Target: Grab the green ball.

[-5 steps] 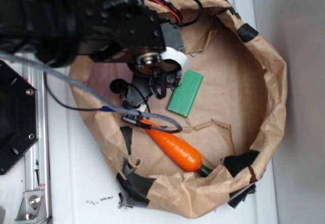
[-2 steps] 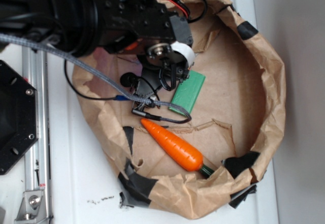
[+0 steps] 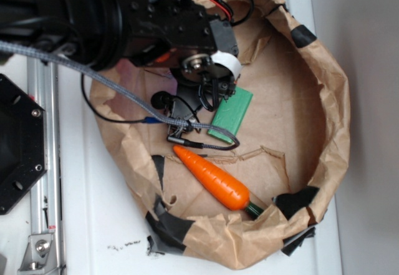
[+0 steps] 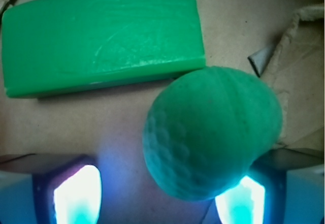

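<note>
Currently the gripper (image 4: 160,193) is spread open around the green ball (image 4: 213,132), which lies beside the green block (image 4: 101,33) near the middle of the paper basin. Centre the off-centre ball between both fingers, then close gently.

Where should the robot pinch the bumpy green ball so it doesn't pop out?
Probably across the middle of the green ball, at its widest part, coming straight down from above. It is round and dimpled, so an off-centre pinch could squirt it out. It sits nearer the right-hand finger, with the green block close behind.

Soft even daylight, blurry wrist view, glowing blue-white lights (image 4: 76,196)
</note>
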Controlling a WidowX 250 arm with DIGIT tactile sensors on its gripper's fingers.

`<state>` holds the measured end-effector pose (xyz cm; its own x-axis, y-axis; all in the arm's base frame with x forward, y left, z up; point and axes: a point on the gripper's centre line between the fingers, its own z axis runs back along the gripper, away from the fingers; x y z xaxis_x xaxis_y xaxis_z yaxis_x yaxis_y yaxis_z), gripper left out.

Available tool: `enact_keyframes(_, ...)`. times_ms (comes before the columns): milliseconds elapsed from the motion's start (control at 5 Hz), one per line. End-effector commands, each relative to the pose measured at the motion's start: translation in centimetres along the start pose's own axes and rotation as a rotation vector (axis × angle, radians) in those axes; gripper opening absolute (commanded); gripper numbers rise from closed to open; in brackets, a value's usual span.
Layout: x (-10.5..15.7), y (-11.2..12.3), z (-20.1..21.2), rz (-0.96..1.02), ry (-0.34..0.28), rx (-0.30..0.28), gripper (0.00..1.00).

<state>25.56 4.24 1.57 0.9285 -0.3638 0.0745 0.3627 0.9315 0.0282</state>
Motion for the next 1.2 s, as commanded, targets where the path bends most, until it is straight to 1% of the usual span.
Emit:
enact_keyframes(0, 2.5, 2.1, 2.0, -0.010, -0.069, 0.162, 1.00)
enact_keyframes(200, 2.6, 2.4, 3.5, 0.008, -0.099, 0.222, 1.00)
enact_keyframes(400, 3.1, 2.8, 3.1, 0.039, -0.097, 0.185, 1.00)
enact_keyframes(600, 3.4, 3.0, 2.6, 0.052, -0.089, 0.164, 0.00)
enact_keyframes(800, 3.3, 3.0, 2.5, 0.054, -0.089, 0.152, 0.00)
enact_keyframes(1000, 3.1, 2.8, 2.0, 0.050, -0.079, 0.162, 0.00)
